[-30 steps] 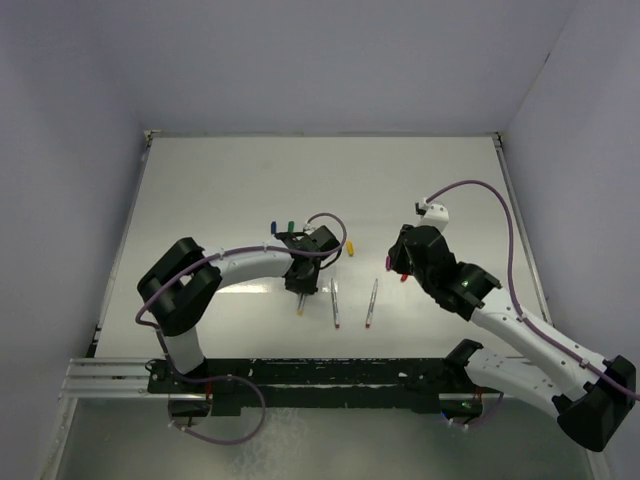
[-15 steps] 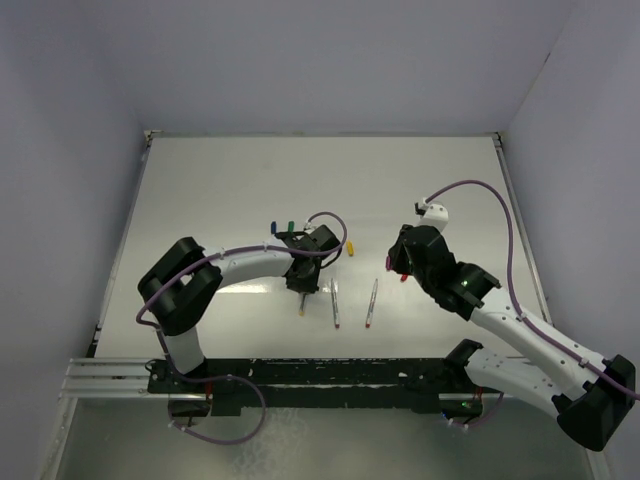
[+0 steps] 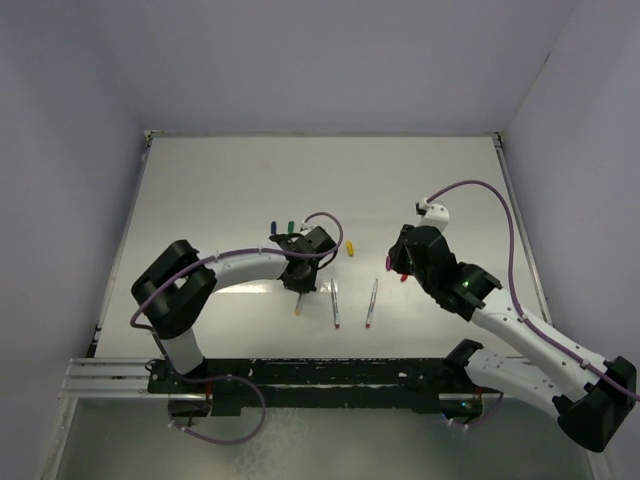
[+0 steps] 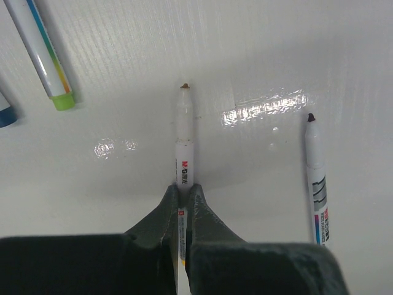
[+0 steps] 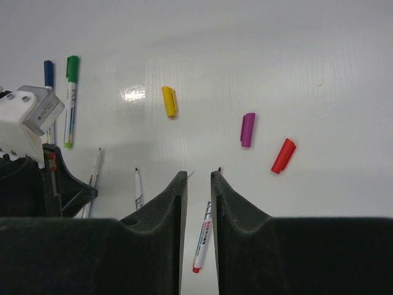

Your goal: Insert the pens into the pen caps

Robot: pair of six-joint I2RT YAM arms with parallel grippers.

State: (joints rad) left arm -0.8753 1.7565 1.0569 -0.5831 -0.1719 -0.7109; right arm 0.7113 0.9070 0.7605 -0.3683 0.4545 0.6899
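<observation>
One pen [image 4: 185,153] pinched in left fingers [image 4: 163,215] — lift level, tip toward yellow cap [image 5: 169,101]; right fingers [image 5: 167,209] slightly spread, empty.

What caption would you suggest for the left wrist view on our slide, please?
Left pincer gripping an uncapped pen on the white table, a second uncapped pen lying alongside.

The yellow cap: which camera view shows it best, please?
The right wrist view. There the yellow cap lies alone on the table, large and with nothing in front of it. The top external view shows it only as a tiny yellow speck. The left wrist view does not show it.
</observation>
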